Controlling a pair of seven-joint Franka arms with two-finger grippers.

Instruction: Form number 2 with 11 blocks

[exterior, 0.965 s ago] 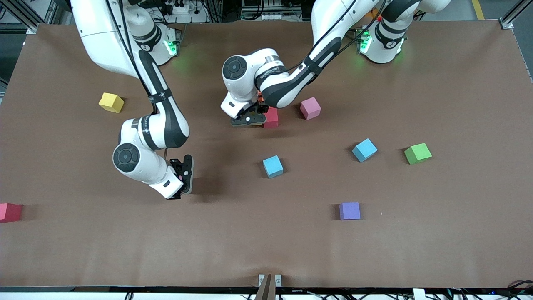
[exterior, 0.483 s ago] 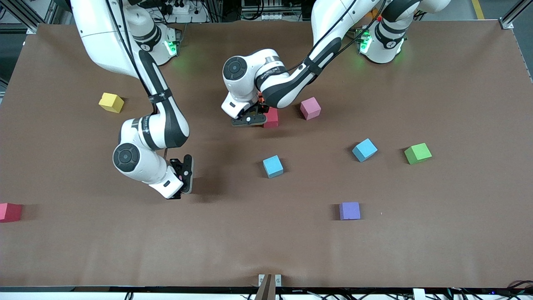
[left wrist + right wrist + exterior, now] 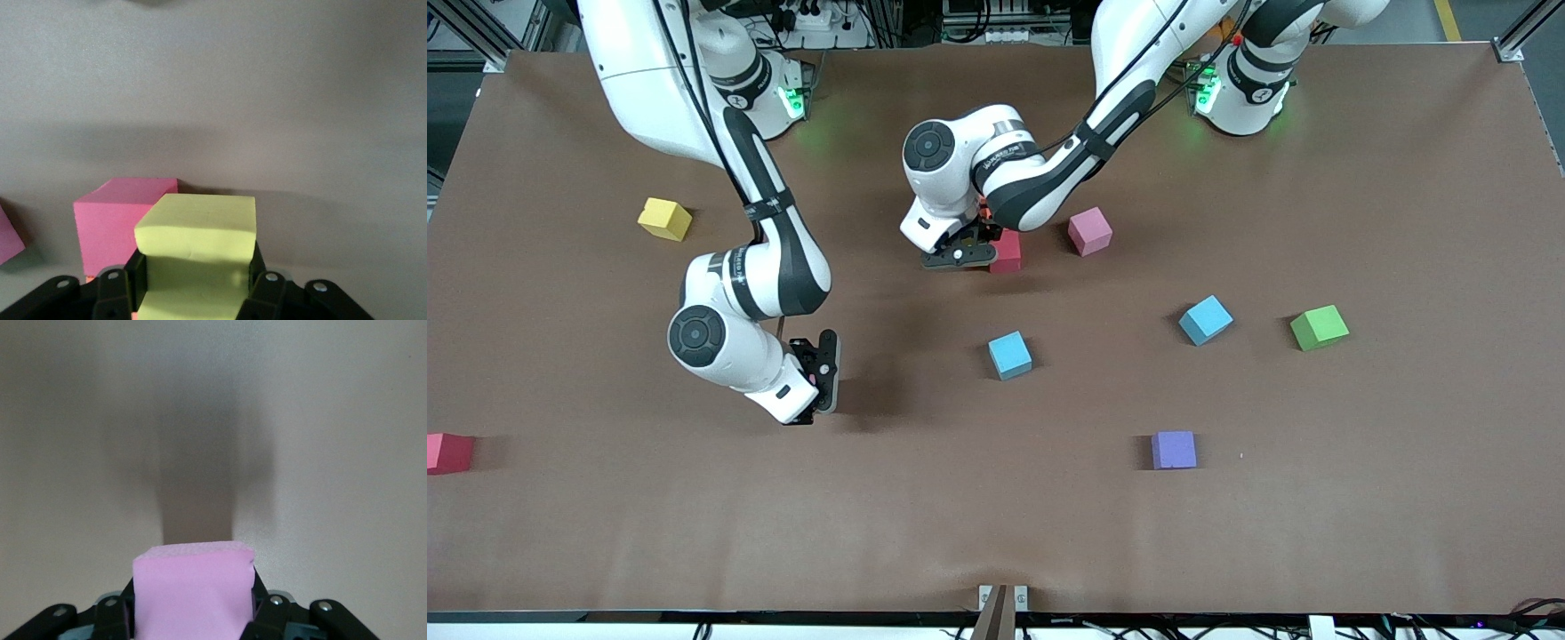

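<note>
Blocks in the front view number eight: two light blue (image 3: 1009, 355) (image 3: 1206, 319), two red (image 3: 1007, 251) (image 3: 448, 452), one pink (image 3: 1089, 231), one yellow (image 3: 664, 219), one purple (image 3: 1173, 450), one green cube (image 3: 1319, 327). Left wrist view: left gripper (image 3: 197, 283) clamps a yellow-green block (image 3: 197, 250) just beside the red one. Right wrist view: right gripper (image 3: 191, 610) grips a pink block (image 3: 192, 595) over bare table (image 3: 333, 453).

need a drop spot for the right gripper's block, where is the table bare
Bare: the strip along the camera edge, between red block and purple block. Crowded: around the left gripper, by the pink block. The right gripper is over bare table.
</note>
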